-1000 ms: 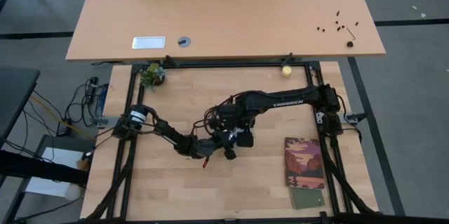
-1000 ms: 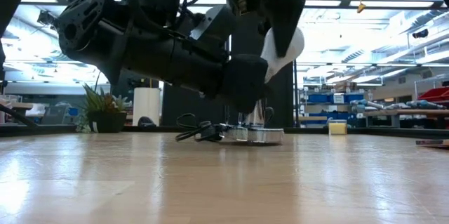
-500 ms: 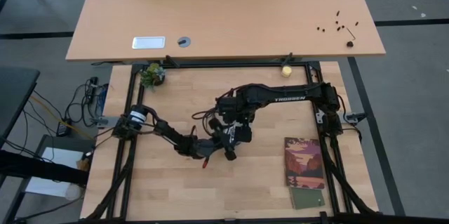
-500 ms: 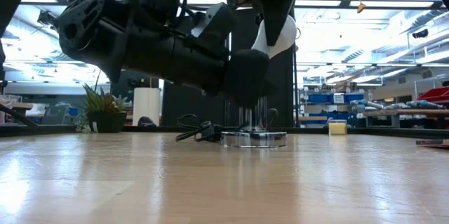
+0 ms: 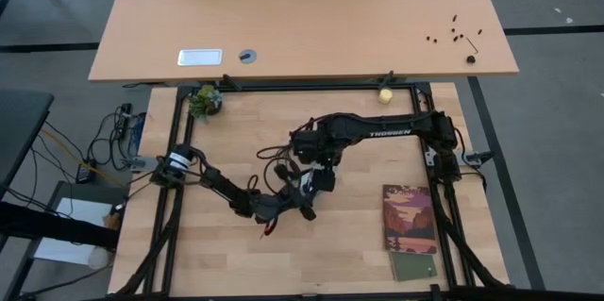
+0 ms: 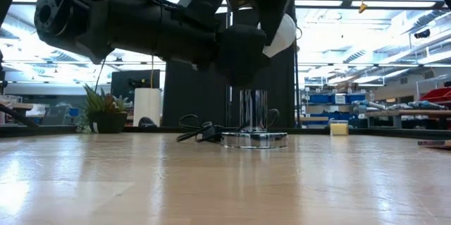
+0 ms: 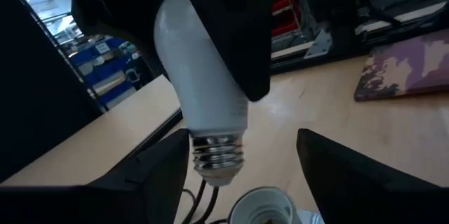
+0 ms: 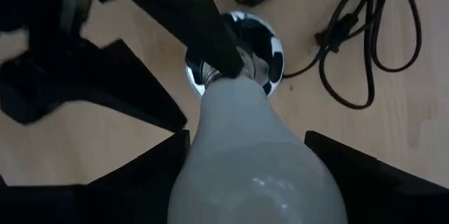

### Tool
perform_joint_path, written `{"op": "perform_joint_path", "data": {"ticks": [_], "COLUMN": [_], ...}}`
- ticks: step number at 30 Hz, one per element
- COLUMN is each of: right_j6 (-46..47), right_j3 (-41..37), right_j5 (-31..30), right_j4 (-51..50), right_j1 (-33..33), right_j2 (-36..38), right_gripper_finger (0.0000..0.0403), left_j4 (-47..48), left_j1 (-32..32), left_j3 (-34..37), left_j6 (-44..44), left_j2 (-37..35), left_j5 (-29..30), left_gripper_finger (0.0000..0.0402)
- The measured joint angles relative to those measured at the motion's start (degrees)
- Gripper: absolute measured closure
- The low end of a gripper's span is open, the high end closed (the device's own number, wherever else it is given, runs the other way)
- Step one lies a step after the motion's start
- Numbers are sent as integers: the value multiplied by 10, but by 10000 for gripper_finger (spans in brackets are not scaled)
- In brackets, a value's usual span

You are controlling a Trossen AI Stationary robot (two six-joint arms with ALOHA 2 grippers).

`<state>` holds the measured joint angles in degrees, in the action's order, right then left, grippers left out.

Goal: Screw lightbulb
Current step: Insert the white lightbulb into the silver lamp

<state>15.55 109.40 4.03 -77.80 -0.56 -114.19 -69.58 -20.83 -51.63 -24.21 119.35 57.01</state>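
Note:
The white lightbulb hangs screw base down, just above the chrome socket. The socket stands upright by its round disc foot on the table and also shows in the right wrist view. My right gripper is shut on the lightbulb from above, at the table's middle. My left gripper is open and level, reaching in from the table's left. Its fingers stand on either side of the screw base, above the socket. My right gripper pinches the lightbulb's wide glass end between its two fingers, pointing down from above. The lightbulb hangs below the fingers, clear of the socket, its screw base a little tilted. My left gripper: one finger lies close beside the screw base; whether it touches, I cannot tell.
The socket's black cord loops over the table on its far side. A picture booklet and a green card lie near the right. A potted plant and a small flat-topped yellowish thing sit at the far rail.
My left gripper has risen off the socket's tube and drawn a little toward the table's near left; the tube now shows bare. The socket, which sat slightly tilted, now stands flat on its foot. My right gripper has rolled slightly with the lightbulb.

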Motion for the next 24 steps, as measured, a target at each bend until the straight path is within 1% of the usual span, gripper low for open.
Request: {"op": "perform_joint_path", "data": {"ticks": [10,14,17,24], "right_j6": [14,10,-2,-61], "right_j3": [24,28,28,20], "right_j5": [0,0,-3,-55], "right_j4": [38,49,45,54], "right_j1": [1,1,-10,-42], "right_j2": [0,0,0,0], "right_gripper_finger": [123,123,123,123], "left_j4": [9,-7,-24,-18], "left_j1": [0,-10,-26,-53], "left_j3": [0,0,1,1], "left_j6": [8,7,6,74], "left_j2": [0,0,-4,-6], "left_j5": [3,51,55,63], "left_gripper_finger": [140,141,141,141]}}
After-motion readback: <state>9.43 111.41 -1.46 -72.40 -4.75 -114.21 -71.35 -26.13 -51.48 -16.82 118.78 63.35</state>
